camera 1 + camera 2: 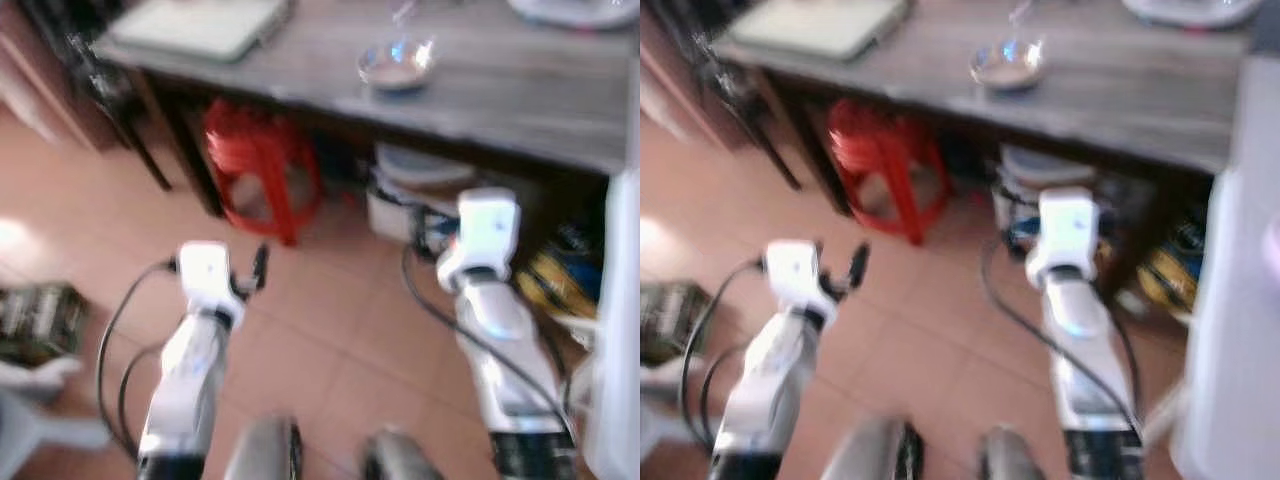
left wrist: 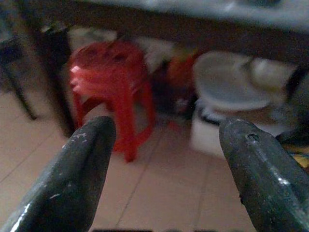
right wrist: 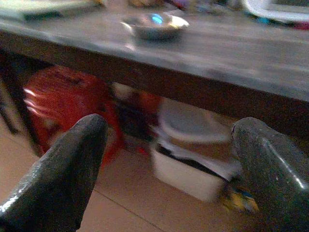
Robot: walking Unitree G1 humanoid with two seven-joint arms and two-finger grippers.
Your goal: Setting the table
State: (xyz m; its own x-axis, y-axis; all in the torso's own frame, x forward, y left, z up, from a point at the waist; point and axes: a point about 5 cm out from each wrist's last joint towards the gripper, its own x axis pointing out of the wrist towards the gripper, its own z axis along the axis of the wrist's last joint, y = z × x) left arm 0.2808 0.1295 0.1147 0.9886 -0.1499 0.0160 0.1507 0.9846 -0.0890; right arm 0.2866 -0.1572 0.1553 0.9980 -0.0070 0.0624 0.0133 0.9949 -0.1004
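Head views: both arms reach toward the table (image 1: 520, 95) — left end effector (image 2: 166, 159) and right end effector (image 3: 169, 164) spread, empty.

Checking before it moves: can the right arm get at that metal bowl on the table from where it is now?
Probably yes. The right gripper, fingers open and empty, sits below the table edge; the metal bowl stands near that edge with nothing beside it.

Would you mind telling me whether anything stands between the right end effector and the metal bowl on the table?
Nothing visible does. The right end effector is open, below the table edge; the metal bowl sits on top, beyond bare tabletop.
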